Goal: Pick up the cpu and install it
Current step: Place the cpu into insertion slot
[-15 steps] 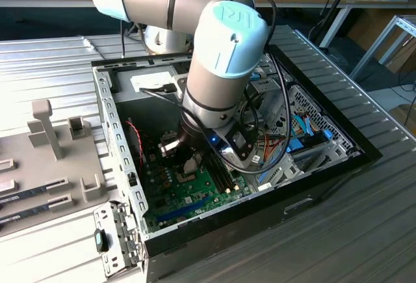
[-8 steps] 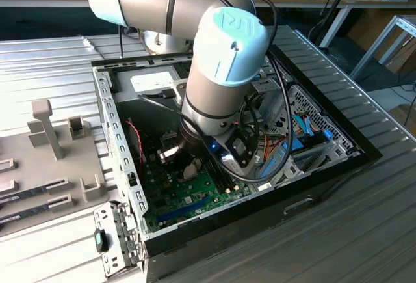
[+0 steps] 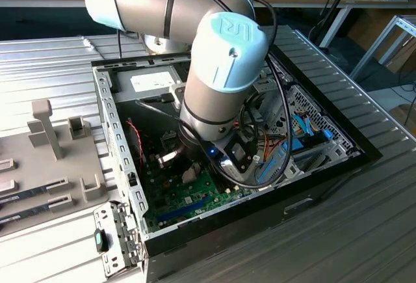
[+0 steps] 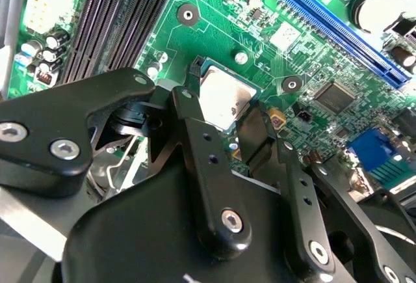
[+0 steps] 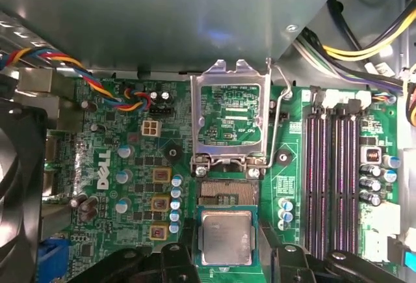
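Note:
The cpu (image 5: pixel 226 236), a small silver-topped square with a green rim, sits between my gripper's (image 5: pixel 226 247) black fingers (image 5: pixel 186 252). In the second wrist view the cpu (image 4: pixel 224 97) is clamped between the two fingertips (image 4: pixel 190 104) of the gripper (image 4: pixel 224 110), just above the green motherboard (image 4: pixel 214 29). It overlaps one edge of the bare socket (image 5: pixel 227 192), whose pin field still shows. The hinged silver socket frame (image 5: pixel 231 117) stands swung open beyond it. In the exterior view the arm (image 3: pixel 221 55) reaches down into the open computer case (image 3: pixel 104 114).
Dark memory slots (image 5: pixel 331 179) run beside the socket. A black fan (image 5: pixel 19 192), a coloured wire bundle (image 5: pixel 97 88) and the grey case wall (image 5: pixel 162 16) border the board. A long blue slot (image 4: pixel 338 29) lies nearby. Grey fixtures (image 3: pixel 45 133) stand at the exterior view's left.

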Controlling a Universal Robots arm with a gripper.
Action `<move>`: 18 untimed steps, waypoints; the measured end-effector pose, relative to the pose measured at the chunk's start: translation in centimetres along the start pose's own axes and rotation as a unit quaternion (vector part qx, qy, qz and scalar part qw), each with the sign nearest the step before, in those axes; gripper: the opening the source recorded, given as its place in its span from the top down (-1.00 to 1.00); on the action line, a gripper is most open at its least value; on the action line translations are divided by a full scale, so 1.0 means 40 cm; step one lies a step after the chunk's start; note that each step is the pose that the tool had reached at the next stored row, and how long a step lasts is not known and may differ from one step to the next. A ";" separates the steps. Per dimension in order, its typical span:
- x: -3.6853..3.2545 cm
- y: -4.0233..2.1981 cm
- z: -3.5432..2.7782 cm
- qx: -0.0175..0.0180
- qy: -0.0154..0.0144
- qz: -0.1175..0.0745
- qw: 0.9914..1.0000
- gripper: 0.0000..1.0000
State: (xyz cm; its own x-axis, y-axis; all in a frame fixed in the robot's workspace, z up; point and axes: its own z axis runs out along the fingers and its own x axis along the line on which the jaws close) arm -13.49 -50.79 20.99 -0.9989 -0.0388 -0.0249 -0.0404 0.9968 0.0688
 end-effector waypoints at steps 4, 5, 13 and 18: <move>0.000 0.006 0.008 0.000 0.000 0.000 1.000 0.05; 0.000 0.008 0.009 0.000 0.000 0.000 1.000 0.05; -0.001 0.027 0.015 0.000 -0.001 0.010 1.000 0.05; 0.000 0.027 0.019 0.000 -0.001 0.010 1.000 0.05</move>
State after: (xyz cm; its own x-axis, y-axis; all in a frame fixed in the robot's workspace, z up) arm -13.50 -49.65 20.30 -0.9995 -0.0189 -0.0249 -0.0206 0.9974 0.0688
